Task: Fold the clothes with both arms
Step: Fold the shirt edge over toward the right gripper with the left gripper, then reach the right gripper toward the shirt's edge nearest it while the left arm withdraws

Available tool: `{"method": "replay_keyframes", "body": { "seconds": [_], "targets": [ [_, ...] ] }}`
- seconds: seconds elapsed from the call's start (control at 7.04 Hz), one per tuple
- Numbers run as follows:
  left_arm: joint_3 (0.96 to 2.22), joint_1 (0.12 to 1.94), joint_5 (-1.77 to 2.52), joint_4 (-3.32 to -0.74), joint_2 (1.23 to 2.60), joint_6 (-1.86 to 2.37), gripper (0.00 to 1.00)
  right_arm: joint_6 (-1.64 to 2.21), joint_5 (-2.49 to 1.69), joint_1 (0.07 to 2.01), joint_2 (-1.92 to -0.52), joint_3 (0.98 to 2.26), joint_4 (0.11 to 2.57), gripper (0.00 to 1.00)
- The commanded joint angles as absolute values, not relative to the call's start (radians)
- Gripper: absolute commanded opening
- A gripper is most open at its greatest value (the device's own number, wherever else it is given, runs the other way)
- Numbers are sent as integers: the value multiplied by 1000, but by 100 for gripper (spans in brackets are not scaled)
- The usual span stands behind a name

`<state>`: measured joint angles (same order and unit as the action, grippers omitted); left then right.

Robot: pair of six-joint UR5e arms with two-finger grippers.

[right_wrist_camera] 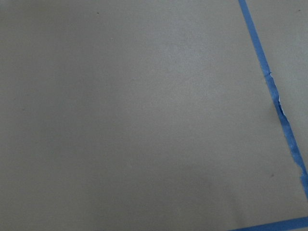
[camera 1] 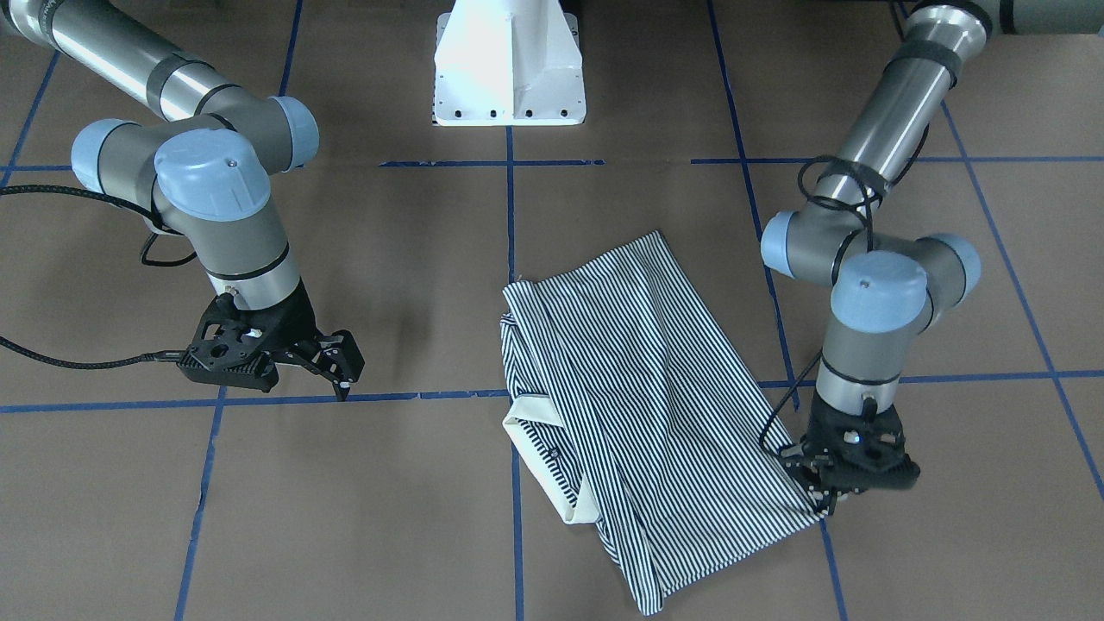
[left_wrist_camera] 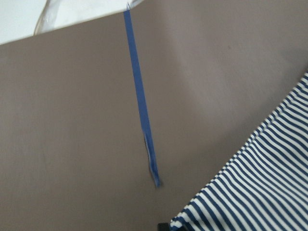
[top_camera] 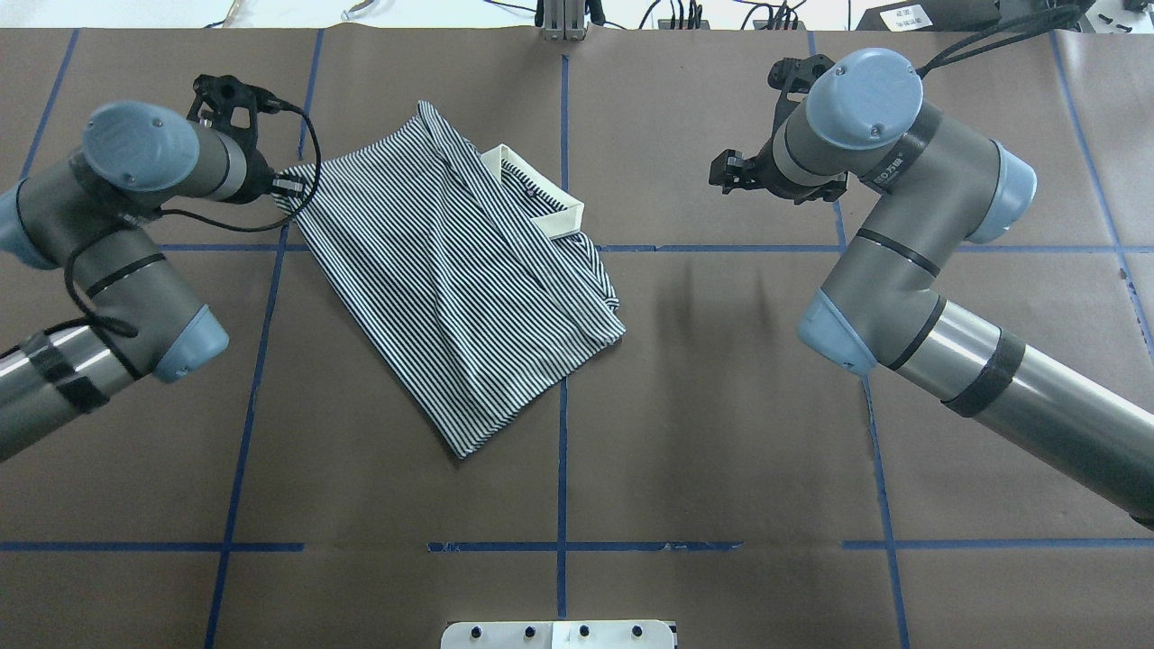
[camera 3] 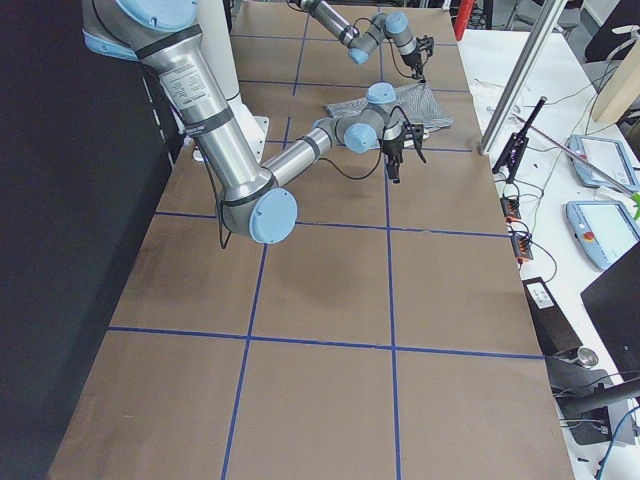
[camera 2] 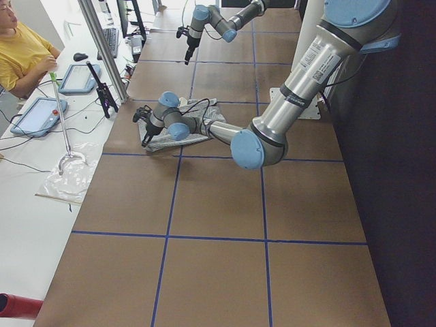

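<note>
On the brown-covered table (top_camera: 721, 433), left of its middle and towards the far side in the overhead view, lies the polo shirt (top_camera: 451, 288), folded into a long, narrow shape and flat on the surface. Its long axis runs on a slant, from the far-left corner down to a near corner that rests well short of the central blue tape line (top_camera: 563, 469). The cream collar (top_camera: 541, 194) sits on the long edge that faces the robot's right side, near the far end, with a small button showing on the placket beside it.

At the far-left corner of the shirt the left gripper (camera 1: 824, 500) is down at table level, its fingers drawn together on the striped cloth there. A black cable (top_camera: 311, 144) from that wrist loops over the same corner.

Well apart from the shirt, across bare table on the other side of the central line, the right gripper (camera 1: 341, 371) hangs above the surface with its fingers spread and nothing between them.

Behind the shirt, at the robot's side of the table, stands the white pedestal (camera 1: 509, 69). Beyond the table's far edge an operator (camera 2: 20, 54) in yellow sits at a bench with tablets (camera 2: 41, 112).
</note>
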<state>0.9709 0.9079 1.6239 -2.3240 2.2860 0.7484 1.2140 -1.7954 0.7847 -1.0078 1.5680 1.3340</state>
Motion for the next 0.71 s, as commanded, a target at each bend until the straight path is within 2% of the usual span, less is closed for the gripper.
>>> {"method": "replay_keyframes", "body": {
  "seconds": [0.0,0.14,0.43,0.57],
  "targets": [
    [839,942,1606,-2402,2332,654,27,1236,-1795,773,-1006,1582,1335,100],
    [842,943,1608,-2417,2313,603,99,1247,-1795,764,-1005,1580,1333,100],
    [845,1026,1726,-2421,2316,472,100,1316,-1766,723,-971,1565,1309,100],
    [879,1047,1755,-2421,2300,436,100,1447,-1715,694,-901,1525,1307,99]
  ]
}}
